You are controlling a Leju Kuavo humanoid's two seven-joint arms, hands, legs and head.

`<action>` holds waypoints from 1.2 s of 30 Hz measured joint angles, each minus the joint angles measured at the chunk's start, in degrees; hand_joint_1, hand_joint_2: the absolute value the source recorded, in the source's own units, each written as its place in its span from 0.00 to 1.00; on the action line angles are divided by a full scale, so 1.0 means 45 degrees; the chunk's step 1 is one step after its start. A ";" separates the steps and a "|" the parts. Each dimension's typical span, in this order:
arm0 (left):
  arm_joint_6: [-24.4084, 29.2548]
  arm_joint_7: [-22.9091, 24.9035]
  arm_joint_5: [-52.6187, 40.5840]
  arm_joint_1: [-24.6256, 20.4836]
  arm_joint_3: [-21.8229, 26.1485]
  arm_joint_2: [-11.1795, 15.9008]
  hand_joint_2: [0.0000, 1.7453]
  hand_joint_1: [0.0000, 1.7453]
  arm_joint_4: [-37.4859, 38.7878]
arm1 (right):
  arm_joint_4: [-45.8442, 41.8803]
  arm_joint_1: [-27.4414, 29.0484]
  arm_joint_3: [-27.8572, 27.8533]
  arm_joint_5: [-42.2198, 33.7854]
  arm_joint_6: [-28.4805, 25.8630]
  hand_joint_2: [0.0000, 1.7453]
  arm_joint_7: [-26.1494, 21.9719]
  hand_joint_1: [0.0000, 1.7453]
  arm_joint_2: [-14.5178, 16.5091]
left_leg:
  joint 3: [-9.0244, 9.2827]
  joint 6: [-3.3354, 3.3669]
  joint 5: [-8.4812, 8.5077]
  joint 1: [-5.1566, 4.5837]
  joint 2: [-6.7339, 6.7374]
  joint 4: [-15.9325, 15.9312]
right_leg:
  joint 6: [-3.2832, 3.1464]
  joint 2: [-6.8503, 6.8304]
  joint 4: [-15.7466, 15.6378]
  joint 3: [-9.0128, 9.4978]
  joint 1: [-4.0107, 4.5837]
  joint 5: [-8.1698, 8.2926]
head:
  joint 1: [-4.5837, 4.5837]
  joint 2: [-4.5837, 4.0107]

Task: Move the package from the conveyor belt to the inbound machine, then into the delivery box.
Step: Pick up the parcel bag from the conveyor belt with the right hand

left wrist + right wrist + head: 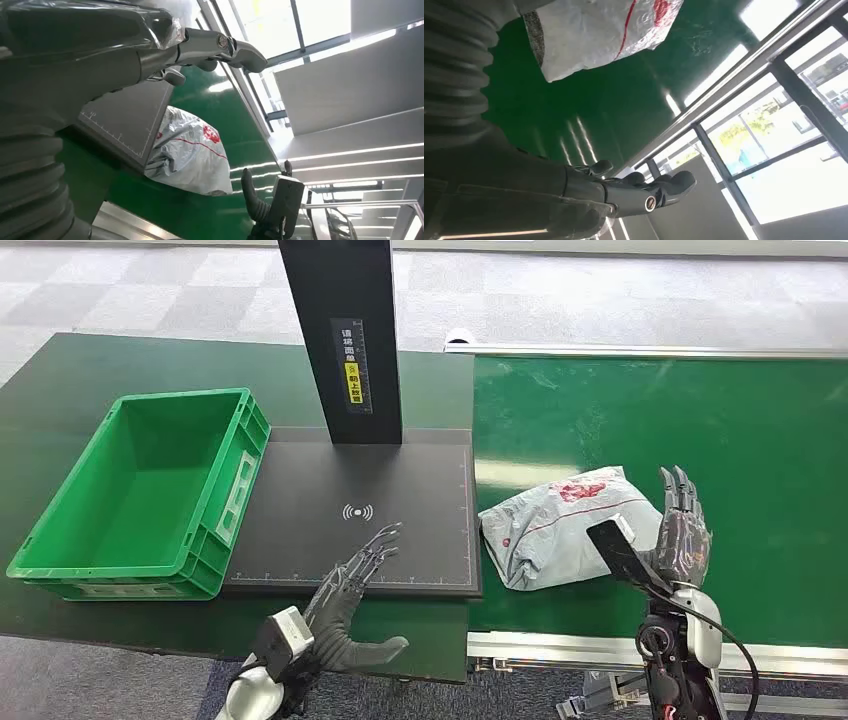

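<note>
Package [565, 527], a crumpled grey plastic mailer with red print, lay on the green conveyor belt [740, 430], near the belt's edge closest to the black scanning pad [350, 515] of the inbound machine. The right robot hand [682, 530] stood just beside the package's right side, palm turned toward it, fingers straight and apart, holding nothing; whether it touched the plastic could not be told from the head view, and the right wrist view showed green belt between the fingers [644, 187] and the bag [594, 35]. The left robot hand [355, 585] hovered over the near edge of the pad, fingers spread and likewise holding nothing. The green delivery box [140, 495] sat to the left of the pad on the dark surface [60, 370], with nothing seen inside it.

By this layout, the first step was still in hand: the package had not left the belt. The next move appeared to call for the right robot hand to close in on the bag and push or scoop it toward the pad, with the left robot hand ready to meet it from the other side. Soft, slippery plastic would probably buckle under a one-sided push, so a two-handed squeeze seemed the safer way.
</note>
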 joint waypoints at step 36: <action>-0.0036 -0.0695 0.1357 -0.1716 -0.1240 -0.0040 1.00 0.00 0.2642 | 0.9802 -0.9118 0.4047 0.2119 0.9883 1.00 0.4134 0.00 0.0223 | 0.0002 0.0005 0.0028 -0.0003 -0.0009 0.0010 | 0.0008 -0.0004 0.0001 -0.0018 0.0000 0.0030 | 0.0000 -0.0002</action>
